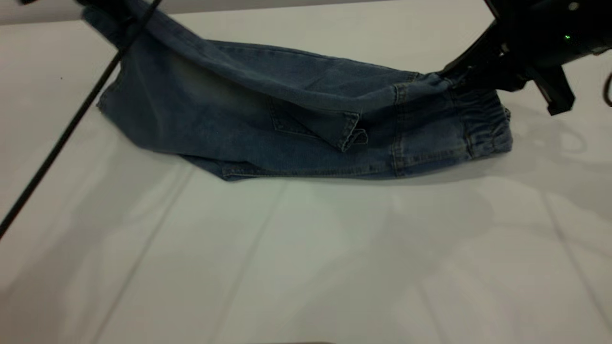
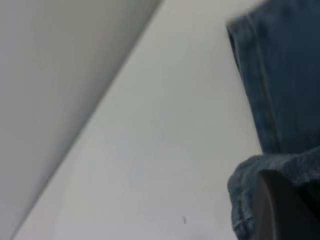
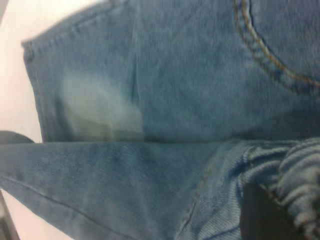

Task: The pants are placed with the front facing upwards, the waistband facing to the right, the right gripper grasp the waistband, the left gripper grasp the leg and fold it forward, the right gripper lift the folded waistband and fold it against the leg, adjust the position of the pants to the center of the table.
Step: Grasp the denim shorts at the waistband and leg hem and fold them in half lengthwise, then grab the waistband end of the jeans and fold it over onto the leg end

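Observation:
The blue denim pants [image 1: 267, 114] lie lengthwise on the white table [image 1: 306, 263], with the far half lifted and sagging between the two arms. My left gripper [image 1: 107, 12] is at the far left, mostly cut off by the frame edge, and is shut on a raised leg hem [image 2: 245, 190], which wraps over a dark finger [image 2: 277, 212]. At the far right my right gripper [image 1: 456, 74] is shut on the ruched waistband [image 1: 485, 126], whose upper corner it holds above the table. The right wrist view shows a pale faded oval [image 3: 100, 107] and gathered waistband [image 3: 300, 170] beside a dark finger [image 3: 257, 215].
A black cable [image 1: 62, 138] slants down from the left arm across the table's left side, in front of the pants' leg end. Broad bare tabletop stretches in front of the pants. A wall edge [image 2: 60, 100] borders the table along the back.

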`<state>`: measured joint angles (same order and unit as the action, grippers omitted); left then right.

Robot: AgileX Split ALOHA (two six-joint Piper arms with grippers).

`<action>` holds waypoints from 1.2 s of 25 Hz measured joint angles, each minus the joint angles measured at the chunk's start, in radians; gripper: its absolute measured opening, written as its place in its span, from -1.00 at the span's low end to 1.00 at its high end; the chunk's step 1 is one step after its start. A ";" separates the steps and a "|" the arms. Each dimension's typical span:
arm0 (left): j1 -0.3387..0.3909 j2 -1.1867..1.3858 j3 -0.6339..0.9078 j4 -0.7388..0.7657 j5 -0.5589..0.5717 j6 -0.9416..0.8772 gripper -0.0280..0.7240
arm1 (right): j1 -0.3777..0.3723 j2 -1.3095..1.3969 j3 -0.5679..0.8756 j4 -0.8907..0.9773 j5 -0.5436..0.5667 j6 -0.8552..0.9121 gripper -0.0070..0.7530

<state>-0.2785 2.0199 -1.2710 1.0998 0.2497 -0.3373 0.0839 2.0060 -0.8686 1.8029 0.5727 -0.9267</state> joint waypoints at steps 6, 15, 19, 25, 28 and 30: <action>0.000 0.146 -0.134 0.000 0.043 -0.001 -0.86 | -0.003 0.028 -0.038 0.002 -0.032 0.114 -0.81; 0.000 0.263 -0.213 0.007 0.085 -0.148 -0.52 | -0.056 0.058 -0.040 0.004 -0.050 0.315 -0.66; 0.000 0.264 -0.215 0.034 0.085 -0.258 -0.07 | -0.096 0.058 -0.044 0.005 -0.029 0.289 -0.30; 0.000 0.238 -0.215 0.056 0.102 -0.338 0.40 | -0.180 0.058 -0.045 0.007 0.144 0.135 0.34; -0.004 0.202 -0.215 0.059 0.122 -0.338 0.43 | -0.189 0.058 -0.046 -0.027 0.276 0.115 0.49; -0.009 0.180 -0.215 0.059 0.124 -0.338 0.44 | -0.186 0.058 -0.046 -0.091 0.352 0.120 0.51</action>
<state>-0.2872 2.2002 -1.4863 1.1591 0.3740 -0.6751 -0.1023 2.0643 -0.9143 1.7121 0.9245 -0.8063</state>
